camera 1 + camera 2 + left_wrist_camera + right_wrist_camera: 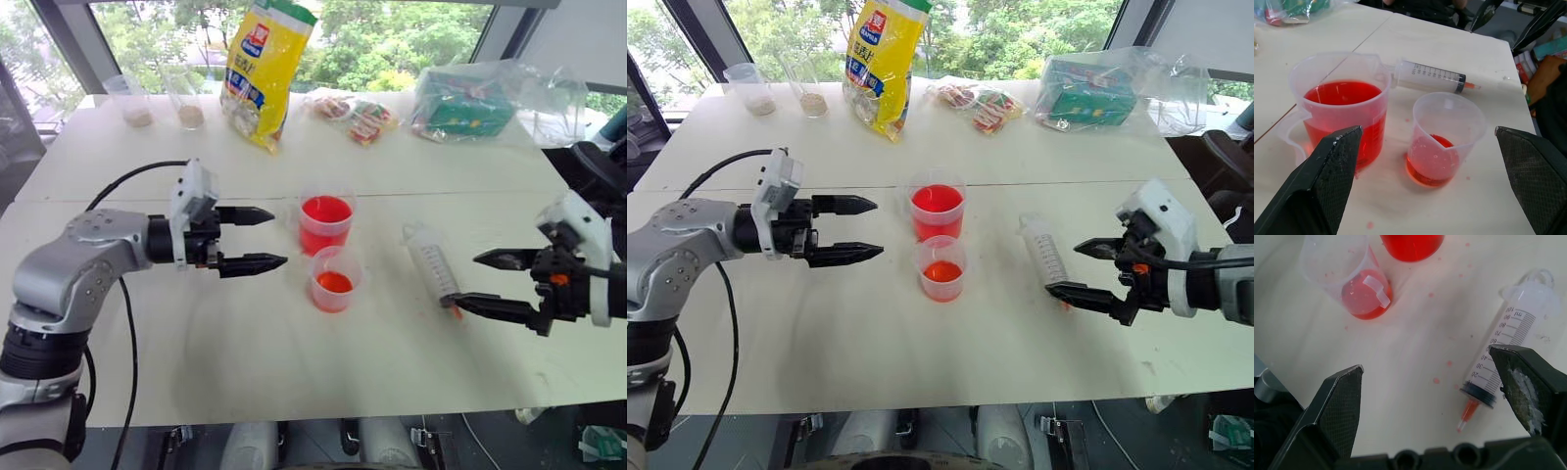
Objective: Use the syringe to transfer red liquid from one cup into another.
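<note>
The syringe (pixel 431 260) lies flat on the white table (pixel 245 362), untouched, its red-orange tip toward the right gripper (pixel 485 279), whose 2 fingers stand wide apart just beside that tip and hold nothing. The left gripper (pixel 257 238) is likewise spread and empty, aimed at the taller cup (pixel 325 222) of red liquid (pixel 326 210), with the smaller cup (pixel 334 279) just in front, holding only a little. The likely trouble is the smooth barrel rolling or skidding away as the fingers close near its tapered end, or a left-arm nudge tipping the nearly full taller cup over the already spattered table
</note>
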